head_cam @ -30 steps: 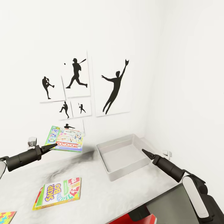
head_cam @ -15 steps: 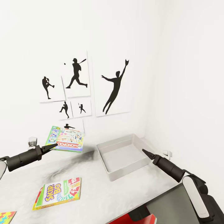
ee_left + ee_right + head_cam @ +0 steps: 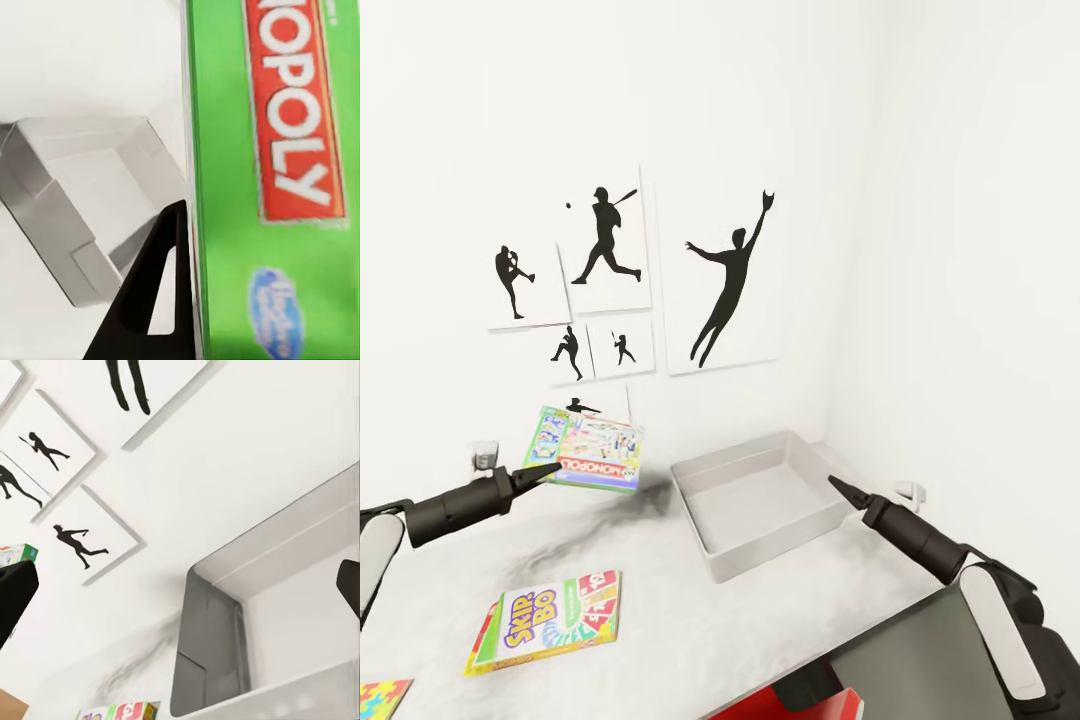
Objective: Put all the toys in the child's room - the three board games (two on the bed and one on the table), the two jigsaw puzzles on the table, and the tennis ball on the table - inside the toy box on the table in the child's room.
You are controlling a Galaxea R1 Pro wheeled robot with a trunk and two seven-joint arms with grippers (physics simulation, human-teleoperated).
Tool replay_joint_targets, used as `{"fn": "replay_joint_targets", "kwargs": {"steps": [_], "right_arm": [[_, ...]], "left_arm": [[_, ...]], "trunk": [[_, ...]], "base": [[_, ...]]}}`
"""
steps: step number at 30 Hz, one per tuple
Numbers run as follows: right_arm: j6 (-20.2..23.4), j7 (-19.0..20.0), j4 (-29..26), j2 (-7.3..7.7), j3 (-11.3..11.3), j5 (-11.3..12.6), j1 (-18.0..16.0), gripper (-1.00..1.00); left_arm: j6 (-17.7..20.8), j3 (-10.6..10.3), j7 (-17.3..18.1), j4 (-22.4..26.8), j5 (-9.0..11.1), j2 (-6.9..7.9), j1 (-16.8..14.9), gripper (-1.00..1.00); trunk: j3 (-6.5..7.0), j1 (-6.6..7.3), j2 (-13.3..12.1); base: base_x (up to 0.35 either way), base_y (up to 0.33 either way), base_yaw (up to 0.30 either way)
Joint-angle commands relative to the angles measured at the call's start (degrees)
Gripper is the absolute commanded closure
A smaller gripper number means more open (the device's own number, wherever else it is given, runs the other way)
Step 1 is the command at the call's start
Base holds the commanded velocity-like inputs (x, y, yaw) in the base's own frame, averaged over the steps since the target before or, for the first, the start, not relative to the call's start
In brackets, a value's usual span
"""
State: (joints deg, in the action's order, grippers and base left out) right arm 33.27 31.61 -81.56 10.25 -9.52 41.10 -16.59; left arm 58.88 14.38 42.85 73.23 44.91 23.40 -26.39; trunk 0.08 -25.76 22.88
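Head view: left gripper (image 3: 553, 468) clamped on the green Monopoly box (image 3: 587, 449), held above the table (image 3: 680, 610), left of the empty toy box (image 3: 760, 500). Skip-Bo box (image 3: 550, 618) lying flat nearer. Right gripper (image 3: 838, 486) at the bin's right rim; closed or not, cannot tell.

Left wrist: finger (image 3: 154, 289) pressed against the Monopoly edge (image 3: 285, 180).

Right wrist: fingertips spread wide over the bin (image 3: 285, 622).

You're holding a green board game (image 3: 589, 449) in your left gripper (image 3: 550, 468); its printed lid is looking like smooth, glossy card. Past its edge, the toy box (image 3: 760, 500) is showing matt light-grey plastic. Below your hand, the table (image 3: 690, 620) is looking faintly mottled white.
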Motion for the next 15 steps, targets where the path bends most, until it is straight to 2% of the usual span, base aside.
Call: {"fn": "replay_joint_targets", "kwargs": {"steps": [1, 4, 8, 11, 12, 13, 15], "right_arm": [[0.5, 0.0, 0.0, 0.0, -0.2, 0.3, 0.0, -1.0], [0.5, 0.0, -0.2, 0.02, -0.7, 0.3, 0.0, -1.0], [0.7, 0.1, -0.3, 0.03, -1.0, 0.2, 0.0, -1.0], [0.7, 0.2, -0.3, 0.03, -1.1, 0.2, 0.0, -1.0], [0.7, 0.2, -0.3, 0.03, -1.1, 0.2, 0.0, -1.0], [0.8, 0.3, -0.2, 0.05, -1.3, 0.2, 0.0, -1.0], [0.8, 0.3, -0.2, 0.07, -1.6, 0.2, 0.0, -1.0]], "left_arm": [[0.2, -0.1, -0.1, 0.0, 0.0, -0.1, -0.1, 1.0], [0.3, -0.6, -2.4, 0.0, 0.3, -1.06, -1.8, 1.0], [0.6, -2.5, -5.8, -0.4, 0.2, -5.18, -6.6, 1.0], [0.7, -4.3, -8.8, -0.5, 0.2, -7.58, -9.5, 1.0], [0.7, -4.6, -9.4, -0.6, 0.2, -7.98, -10.0, 1.0], [0.6, -6.6, -12.7, -1.4, 0.2, -10.13, -12.4, 1.0], [0.5, -7.3, -15.1, -3.3, 0.2, -11.65, -14.1, 1.0]], "trunk": [[-0.02, -0.02, 0.0], [-0.02, -0.02, 0.0], [-0.02, -0.02, 0.0], [-0.02, -0.02, 0.0], [-0.02, -0.02, 0.0], [-0.02, -0.02, 0.0], [-0.02, -0.02, 0.0]], "base": [[0.0, 0.0, 0.0], [0.0, 0.0, 0.0], [0.0, 0.0, 0.0], [0.0, 0.0, 0.0], [0.0, 0.0, 0.0], [0.0, 0.0, 0.0], [0.0, 0.0, 0.0]]}}
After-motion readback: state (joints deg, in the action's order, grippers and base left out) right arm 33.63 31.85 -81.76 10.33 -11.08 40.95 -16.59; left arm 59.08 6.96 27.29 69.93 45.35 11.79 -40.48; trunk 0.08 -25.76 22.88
